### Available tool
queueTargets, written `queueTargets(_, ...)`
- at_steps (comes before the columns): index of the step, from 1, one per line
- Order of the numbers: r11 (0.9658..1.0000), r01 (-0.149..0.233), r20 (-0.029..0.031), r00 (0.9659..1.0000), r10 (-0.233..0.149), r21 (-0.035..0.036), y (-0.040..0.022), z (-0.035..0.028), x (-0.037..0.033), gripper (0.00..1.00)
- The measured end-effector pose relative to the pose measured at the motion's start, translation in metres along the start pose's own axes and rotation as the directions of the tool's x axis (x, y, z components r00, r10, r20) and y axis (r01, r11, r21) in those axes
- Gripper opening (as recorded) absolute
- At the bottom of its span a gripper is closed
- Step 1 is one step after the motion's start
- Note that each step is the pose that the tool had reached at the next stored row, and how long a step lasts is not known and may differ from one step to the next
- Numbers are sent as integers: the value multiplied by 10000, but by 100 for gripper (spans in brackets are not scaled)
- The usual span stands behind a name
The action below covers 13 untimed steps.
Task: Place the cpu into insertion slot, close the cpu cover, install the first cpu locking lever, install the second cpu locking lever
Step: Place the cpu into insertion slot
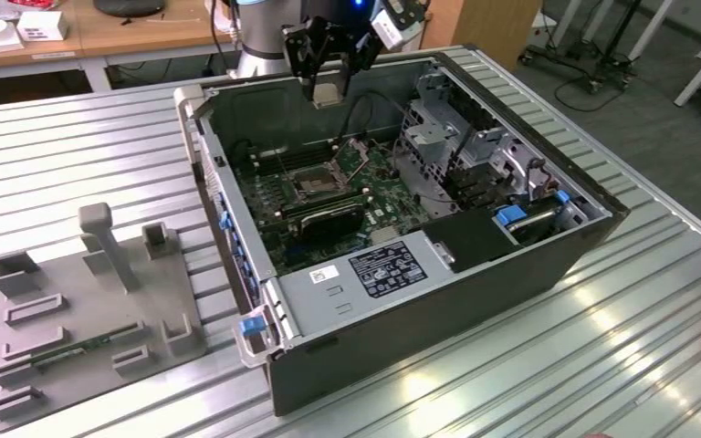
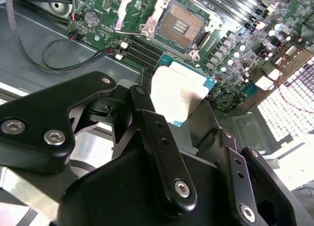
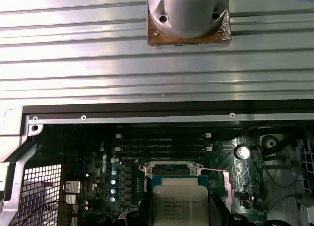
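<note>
As I look at the exterior view from my remote station, gripper [image 1: 326, 80]: it hangs over the far wall of the open computer case [image 1: 448, 301], at about 12 o'clock from the insertion slot [image 1: 317, 187] and clearly higher than it.
Fingers [image 2: 152, 133]: in the second wrist view the two black fingers are closed narrowly on the cpu [image 2: 179, 96], and I see the chip pressed between them at two opposite edges.
Cpu: it is in the air, held in the gripper, and it does not touch the board. In the first wrist view the cpu [image 3: 182, 204] shows its pale metal face with a blue-green border.
Insertion slot: in the second wrist view the slot [image 2: 182, 26] is open, with a dark centre and a silvery rim, and nothing lies in it.
Cpu cover [image 2: 123, 12]: it is flipped up and away from the slot, just beside its rim.
Locking levers: silvery, they are lifted open beside the slot.
Motherboard [image 1: 375, 196]: green, it lies flat on the floor of the case.
Memory slots [image 3: 162, 143]: long and black, near the slot.
Table [image 1: 570, 365]: ribbed metal, it carries the case.
Grey fixture plate [image 1: 83, 319]: on the table, at about 8 o'clock from the case, well apart from it.
</note>
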State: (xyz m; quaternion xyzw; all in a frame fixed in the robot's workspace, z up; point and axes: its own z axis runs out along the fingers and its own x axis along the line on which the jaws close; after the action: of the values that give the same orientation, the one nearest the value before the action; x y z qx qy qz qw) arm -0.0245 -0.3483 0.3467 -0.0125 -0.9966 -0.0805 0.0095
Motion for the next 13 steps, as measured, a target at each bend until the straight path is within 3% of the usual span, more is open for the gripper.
queueTargets(8,10000,1,7,10000,-1,12,-3,20,0,54)
queueTargets(13,9999,2,26,10000,-2,122,-11,68,3,54)
